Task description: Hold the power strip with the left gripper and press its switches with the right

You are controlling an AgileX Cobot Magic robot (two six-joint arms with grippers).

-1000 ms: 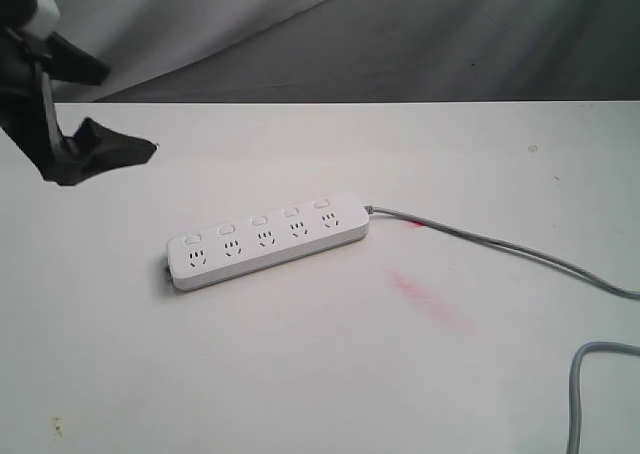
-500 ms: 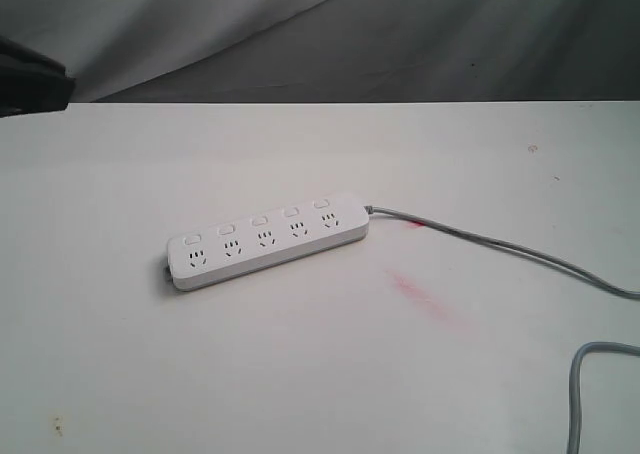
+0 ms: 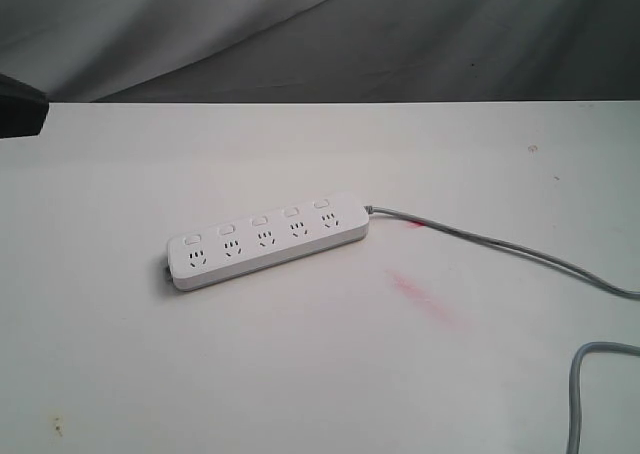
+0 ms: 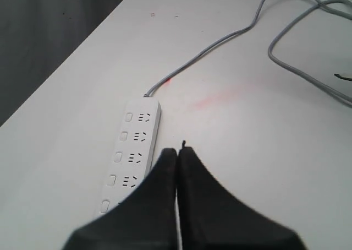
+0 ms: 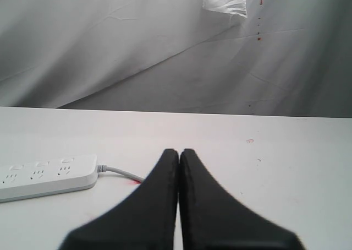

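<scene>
power strip [image 3: 266, 240] loose on tabletop [image 3: 150, 374], centre | left gripper [image 4: 177, 151] jaws closed, empty, clear of strip | right gripper [image 5: 179, 151] jaws closed, empty | risk: pressing switches [image 3: 259, 219] before left holds it, light strip skids or pivots on cord [image 3: 500, 243]

The left pincer [image 4: 176, 152] and the right pincer [image 5: 179, 152] are both plain black. Just beside the left pincer's tips the power strip [image 4: 135, 151] is white, its switches [image 3: 259, 220] the same white and its socket slots dark, with a grey cord [image 3: 480, 237]. Beyond those tips a pinkish-red smear [image 4: 217, 98] marks the white table [image 3: 300, 374], and far ahead of the right pincer a grey cloth [image 5: 110, 41] carries small red specks.
</scene>
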